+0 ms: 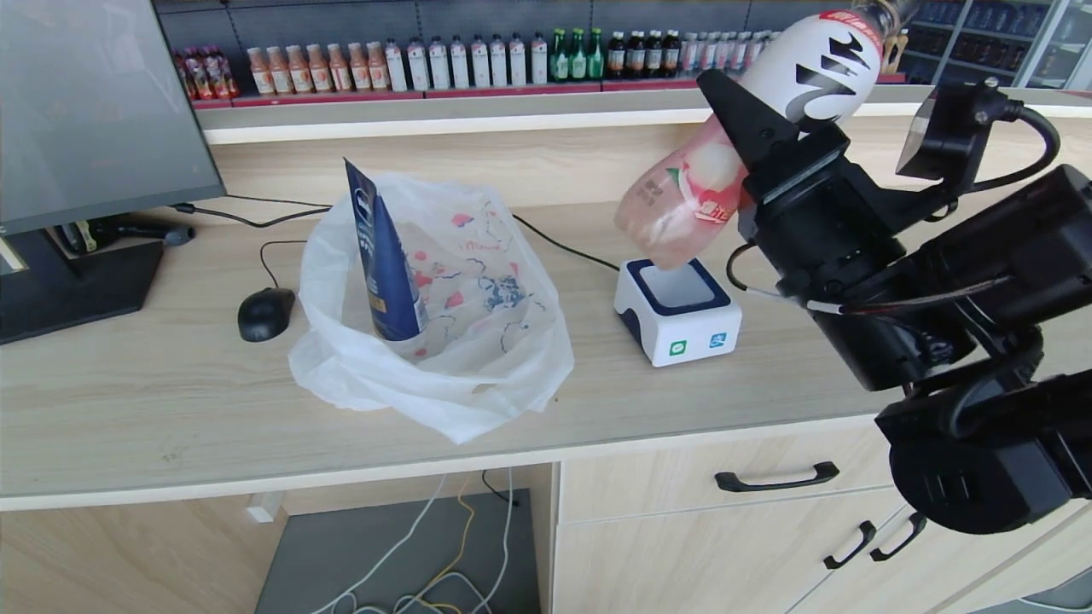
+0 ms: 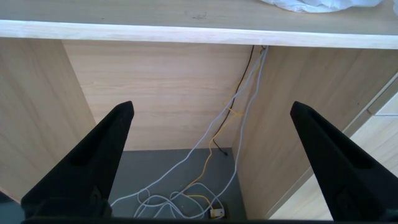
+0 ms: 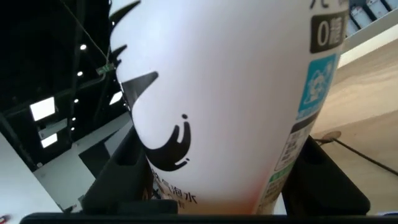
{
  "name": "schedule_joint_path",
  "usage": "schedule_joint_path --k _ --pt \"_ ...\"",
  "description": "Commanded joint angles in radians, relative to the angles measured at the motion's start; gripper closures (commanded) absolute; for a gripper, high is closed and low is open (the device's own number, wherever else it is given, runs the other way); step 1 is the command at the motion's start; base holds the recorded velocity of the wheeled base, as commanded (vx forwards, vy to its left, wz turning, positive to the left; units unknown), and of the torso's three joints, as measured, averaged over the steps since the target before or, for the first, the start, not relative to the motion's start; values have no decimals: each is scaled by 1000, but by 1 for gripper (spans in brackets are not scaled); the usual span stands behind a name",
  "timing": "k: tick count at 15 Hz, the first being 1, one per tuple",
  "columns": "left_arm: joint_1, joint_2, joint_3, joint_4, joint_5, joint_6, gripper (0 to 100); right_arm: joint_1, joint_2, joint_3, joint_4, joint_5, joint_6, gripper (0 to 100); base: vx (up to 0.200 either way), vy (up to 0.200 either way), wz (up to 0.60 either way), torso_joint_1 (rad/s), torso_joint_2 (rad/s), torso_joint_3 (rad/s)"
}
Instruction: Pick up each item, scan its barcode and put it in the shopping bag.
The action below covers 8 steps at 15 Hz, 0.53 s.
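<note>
the right gripper (image 1: 768, 141) is clamped across the middle of a drink bottle (image 1: 687, 200), holding it on a slant with its cap end high and its base just above the window of the white scanner (image 1: 678, 311). the left gripper (image 2: 211, 106) hangs below the counter (image 1: 171, 401) edge, fingers wide apart and holding nothing.

the shopping bag (image 1: 478, 358) sits slumped just beside the scanner, with a blue tube (image 1: 384, 256) standing inside it.

risks, as i judge them: the bottle is round and smooth, so on this slant it could slide through the grip and knock the scanner. i cannot tell whether its barcode faces the window, so the scan may fail. on the way into the bag, the bottle could snag the floppy rim or tip the tube.
</note>
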Motion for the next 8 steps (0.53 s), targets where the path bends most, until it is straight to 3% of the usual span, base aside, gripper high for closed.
schedule_joint_path --k 1,4,6,8 --pt "0 0 0 0 0 0 0 93 -105 131 0 8 -118 100 0 0 0 0 0 0" --pt "0 0 0 0 0 0 0 145 -143 266 0 8 -363 100 0 0 0 0 0 0" --pt "-1 0 0 0 0 7 0 138 -189 348 0 0 -452 100 0 0 0 0 0 0" --pt "-1 0 0 0 0 7 0 128 -222 467 0 2 -624 100 0 0 0 0 0 0"
